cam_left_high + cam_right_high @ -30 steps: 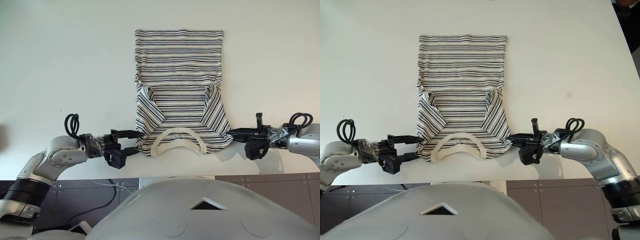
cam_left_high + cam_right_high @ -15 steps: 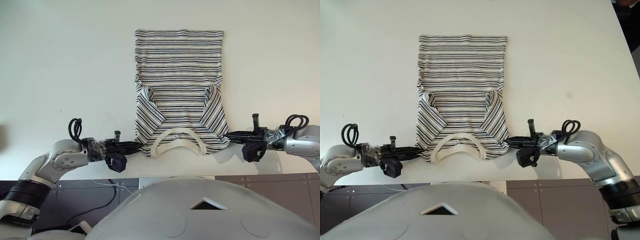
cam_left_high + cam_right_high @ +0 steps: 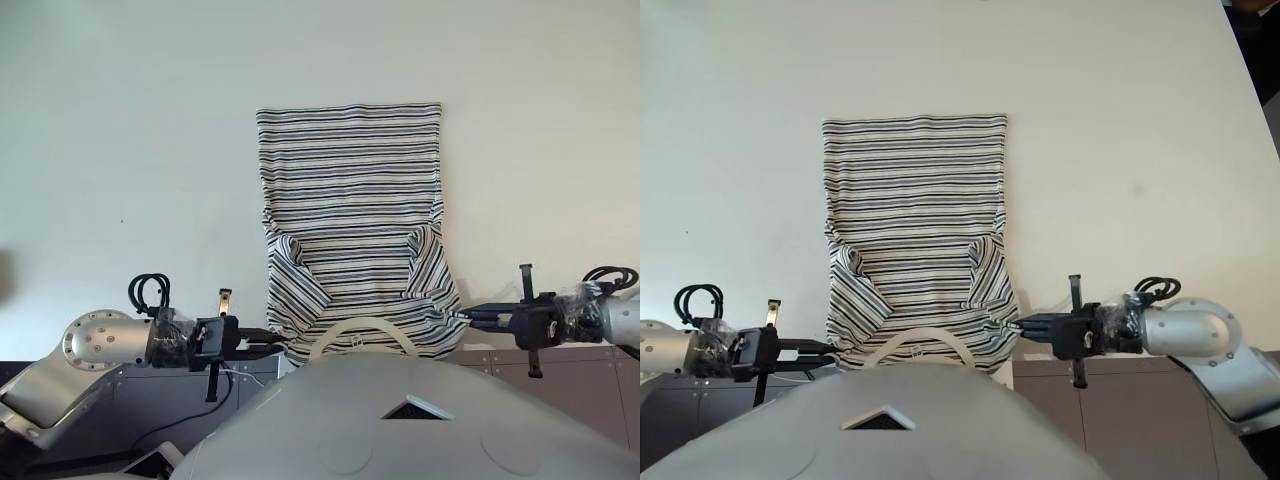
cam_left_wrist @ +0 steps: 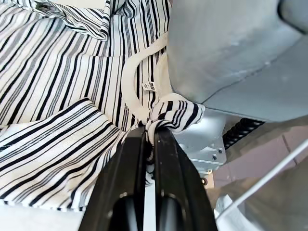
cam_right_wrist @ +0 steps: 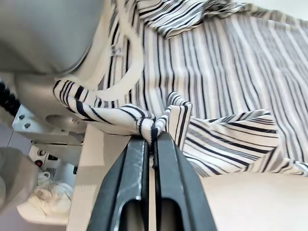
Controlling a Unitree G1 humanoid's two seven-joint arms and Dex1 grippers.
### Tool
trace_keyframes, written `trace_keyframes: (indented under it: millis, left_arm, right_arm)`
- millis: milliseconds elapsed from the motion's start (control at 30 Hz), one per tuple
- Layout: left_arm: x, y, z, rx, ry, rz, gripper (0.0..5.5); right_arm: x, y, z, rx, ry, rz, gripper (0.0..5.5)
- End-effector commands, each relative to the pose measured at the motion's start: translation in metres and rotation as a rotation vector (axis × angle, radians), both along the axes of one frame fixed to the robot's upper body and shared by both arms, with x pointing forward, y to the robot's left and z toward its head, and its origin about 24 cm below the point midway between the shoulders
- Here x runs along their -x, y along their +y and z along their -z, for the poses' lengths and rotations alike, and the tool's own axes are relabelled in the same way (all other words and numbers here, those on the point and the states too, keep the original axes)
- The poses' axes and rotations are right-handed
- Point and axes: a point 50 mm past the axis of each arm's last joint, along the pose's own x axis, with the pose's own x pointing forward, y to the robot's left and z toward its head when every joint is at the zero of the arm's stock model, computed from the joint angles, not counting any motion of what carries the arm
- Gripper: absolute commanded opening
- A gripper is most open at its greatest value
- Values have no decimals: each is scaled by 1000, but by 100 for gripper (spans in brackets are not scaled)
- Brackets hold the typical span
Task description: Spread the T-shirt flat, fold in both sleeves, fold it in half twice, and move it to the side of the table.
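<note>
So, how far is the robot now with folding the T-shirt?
Done: the T-shirt lies flat on the table, with both sleeves folded in. In hand: the left gripper and the right gripper are each shut on a shoulder corner beside the collar, at the table's near edge. Left: both half-folds, then the move to the side.

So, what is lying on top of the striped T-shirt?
On the black-and-white striped cloth T-shirt lie its left sleeve and right sleeve, folded inward. The part of the chest beneath them is covered, so unseen.
</note>
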Motion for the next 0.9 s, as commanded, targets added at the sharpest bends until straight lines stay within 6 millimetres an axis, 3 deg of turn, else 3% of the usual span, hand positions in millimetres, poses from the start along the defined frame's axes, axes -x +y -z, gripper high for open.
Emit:
trace_keyframes:
  millis: [33,167,300,400,667,900]
  left_arm:
    - [-59,3,-18,93,-88,-254,15]
    - [-122,5,-27,153,-183,-514,15]
    - [-173,2,-14,101,-326,-638,15]
    - [-200,0,0,48,-382,-702,15]
    - [-227,3,34,-45,-421,-766,15]
    - [-239,-2,47,-68,-437,-850,15]
  right_arm:
    - [-46,9,-31,-219,3,239,10]
    - [-100,17,-37,-326,-39,447,10]
    - [-145,29,-13,-301,-100,589,10]
    - [-169,38,5,-263,-137,657,10]
    - [-213,34,21,-228,-231,853,10]
    - [-224,49,45,-149,-218,868,10]
